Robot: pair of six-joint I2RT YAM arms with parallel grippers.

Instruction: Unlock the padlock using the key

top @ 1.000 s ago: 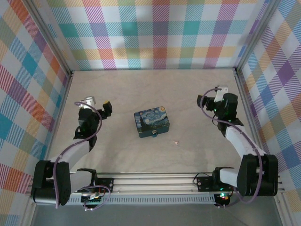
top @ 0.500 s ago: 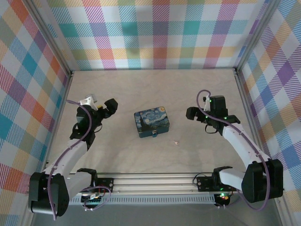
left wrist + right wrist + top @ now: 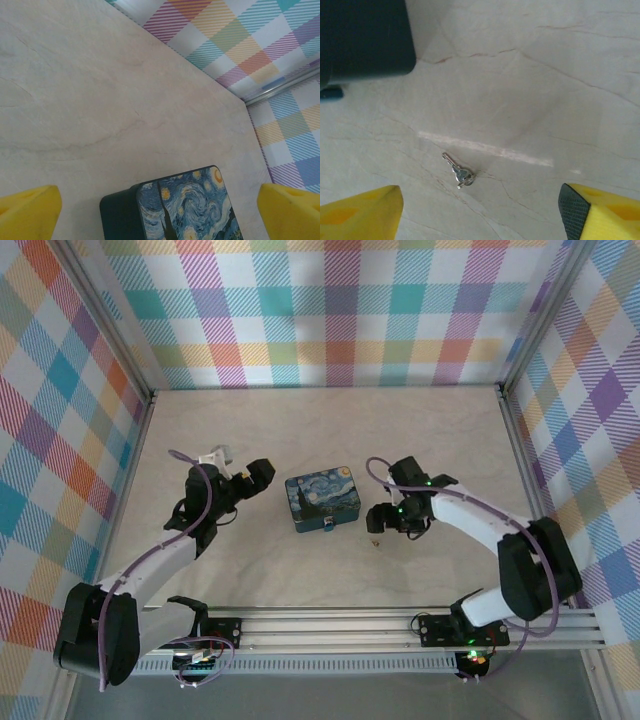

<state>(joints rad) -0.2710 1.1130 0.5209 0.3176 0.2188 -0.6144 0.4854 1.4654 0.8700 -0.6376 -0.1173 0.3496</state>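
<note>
- Nearest to me, the key lies flat on the bare desk, just off the near right corner of the painted tin and touching nothing.
- The right tool hangs over the key with its jaws wide open and empty. In the right wrist view, its yellow fingers sit either side of the key, well clear of it.
- My worry here is that the key is thin and flush with the desk. If I close too high, the fingers meet on nothing. If I come in skewed, one finger nudges the key first and it skates away or spins.
- Even a good pinch could catch the head at an odd angle, leaving the blade pointing wrong for the keyhole.
- A little further out, the padlock sits against the tin's near edge. From the right wrist I see just a blue sliver beside the tin's dark corner, and I cannot tell which way its keyhole faces.
- Beyond that, the left tool is open and holds nothing, to the left of the tin and apart from it, with its camera looking across the lid.
- If I bring the left tool in carelessly it could shove the tin, and the padlock would likely move too.
</note>
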